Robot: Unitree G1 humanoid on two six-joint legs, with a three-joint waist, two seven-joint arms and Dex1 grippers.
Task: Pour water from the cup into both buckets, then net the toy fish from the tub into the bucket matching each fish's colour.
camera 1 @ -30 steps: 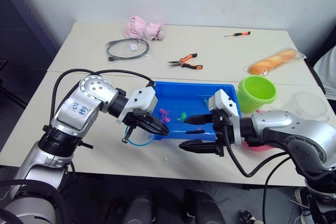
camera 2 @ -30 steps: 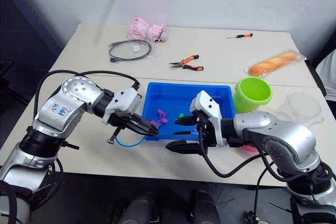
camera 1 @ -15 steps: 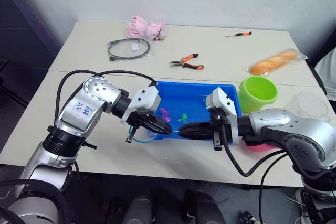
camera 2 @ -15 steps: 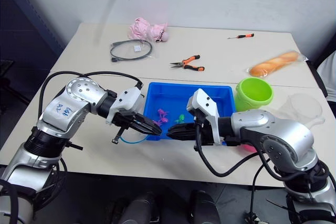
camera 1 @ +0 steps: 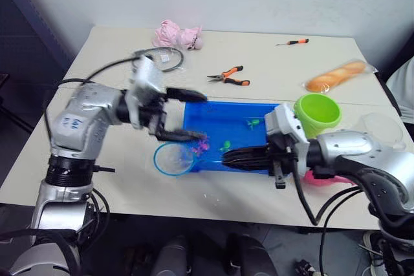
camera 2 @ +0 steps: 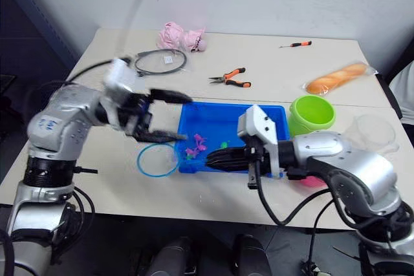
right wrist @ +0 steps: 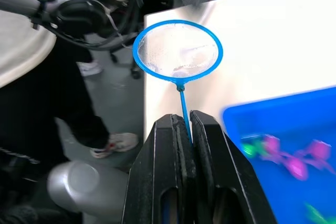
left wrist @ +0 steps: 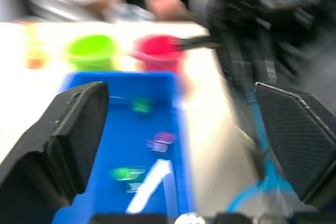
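The net (right wrist: 177, 51), judged light with a thin, flexible handle best pinched near its end, is clamped by the closed right gripper (right wrist: 185, 121), its hoop held up in the air well above the table, while the left gripper (camera 1: 184, 116) is spread open, empty.

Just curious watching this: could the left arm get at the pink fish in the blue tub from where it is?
Probably yes. The left gripper is open high above the table, with the pink fish well below it and nothing between them.
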